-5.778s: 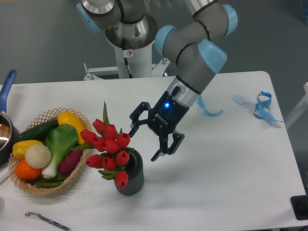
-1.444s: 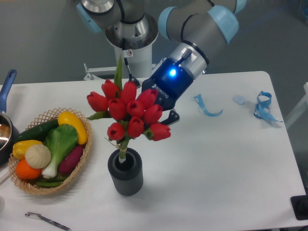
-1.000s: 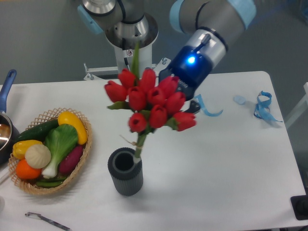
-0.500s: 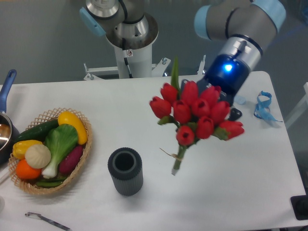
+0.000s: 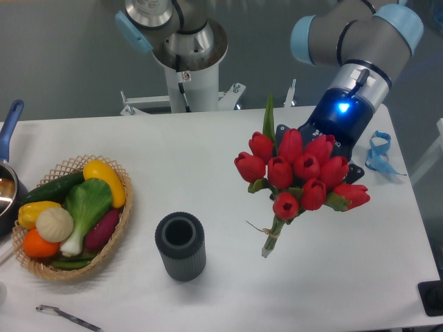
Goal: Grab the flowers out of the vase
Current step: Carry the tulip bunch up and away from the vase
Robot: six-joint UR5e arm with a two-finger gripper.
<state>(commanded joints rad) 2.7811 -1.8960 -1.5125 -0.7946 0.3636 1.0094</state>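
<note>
The flowers (image 5: 299,171), a bunch of red tulip buds with green leaves and a short tied stem, hang in the air over the right half of the table. My gripper (image 5: 324,160) is shut on them from behind; the buds hide most of its fingers. The stem end points down towards the table at about the bunch's lower left. The vase (image 5: 181,245), dark grey and ribbed, stands upright and empty near the front of the table, well to the left of the flowers.
A wicker basket (image 5: 118,221) of vegetables sits at the left, with a blue-handled pot (image 5: 8,138) beyond it at the table's edge. Blue ribbon scraps (image 5: 378,153) lie at the right edge. A thin metal tool (image 5: 66,317) lies at the front left.
The gripper has lifted the flowers clear of the vase and carried them to the right and higher. The vase stays in place, now empty.
</note>
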